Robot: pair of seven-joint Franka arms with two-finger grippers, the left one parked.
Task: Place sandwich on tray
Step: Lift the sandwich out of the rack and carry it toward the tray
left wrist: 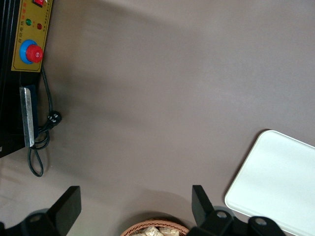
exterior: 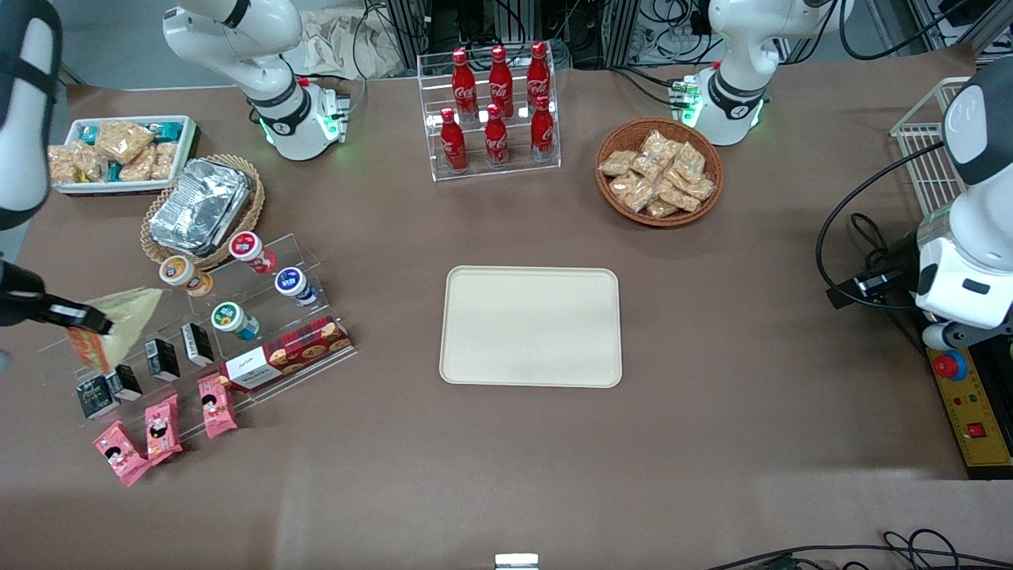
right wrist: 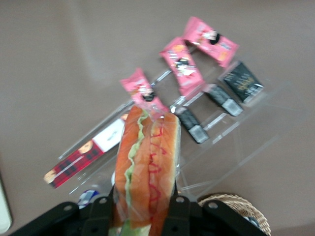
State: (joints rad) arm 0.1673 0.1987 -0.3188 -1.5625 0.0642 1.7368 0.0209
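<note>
Right gripper [exterior: 95, 323] is clamping the clear-wrapped long bun sandwich [exterior: 119, 326], fingers closed on one end, hanging above the clear acrylic snack rack [exterior: 237, 317]. I'd be keeping height over that rack while carrying toward the flat cream-beige rectangular tray [exterior: 531, 326], well apart from it. Arm is up high, wrist angled down.

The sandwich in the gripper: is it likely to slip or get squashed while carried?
The sandwich is soft bread in clear wrap, so it probably squashes easily. The gripper is shut on it above the acrylic rack; glossy wrap may slip. It looks light for its size. The tray lies flat.
</note>
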